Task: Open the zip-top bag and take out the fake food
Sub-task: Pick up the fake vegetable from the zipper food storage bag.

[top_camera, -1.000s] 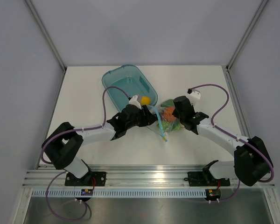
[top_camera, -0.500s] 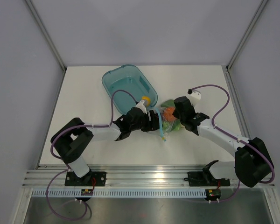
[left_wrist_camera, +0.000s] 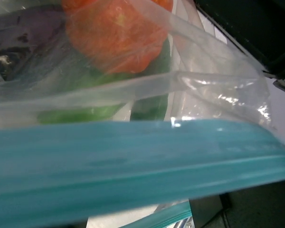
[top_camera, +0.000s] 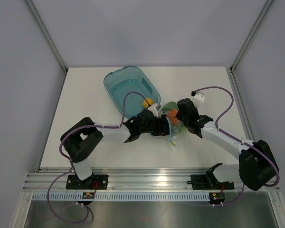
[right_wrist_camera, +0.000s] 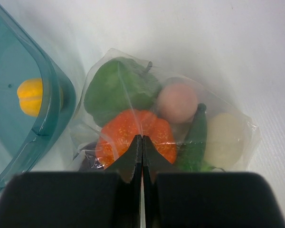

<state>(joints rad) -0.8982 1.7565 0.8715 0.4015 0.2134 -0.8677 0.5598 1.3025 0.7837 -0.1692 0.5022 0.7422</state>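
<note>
Right gripper [right_wrist_camera: 142, 142] is clamped fully shut on the film of the zip-top bag [right_wrist_camera: 161, 123], over the orange-red piece [right_wrist_camera: 128, 135]. Left gripper [top_camera: 162, 125] is at the bag mouth, 9 o'clock of the right one. The zip strip [left_wrist_camera: 133, 156] fills its camera and the jaws are unseen, so I can't tell its hold, but it is part open. Bag is mid-table, at 5 o'clock of the teal tub [top_camera: 115, 76].

Step is likely to widen the mouth and reach in. Pin the film with the right, slip the left under the strip, and grab food, not plastic.

Count: 1 bag, 1 tub. In the bag:
- 1 green pepper [right_wrist_camera: 118, 88]
- 1 orange-red piece
- 1 pinkish ball [right_wrist_camera: 176, 102]
- 1 cucumber [right_wrist_camera: 195, 135]
- 1 whitish piece [right_wrist_camera: 225, 137]
- 1 eggplant [left_wrist_camera: 23, 26], partly hidden

In the tub: 1 yellow piece [right_wrist_camera: 31, 97].
</note>
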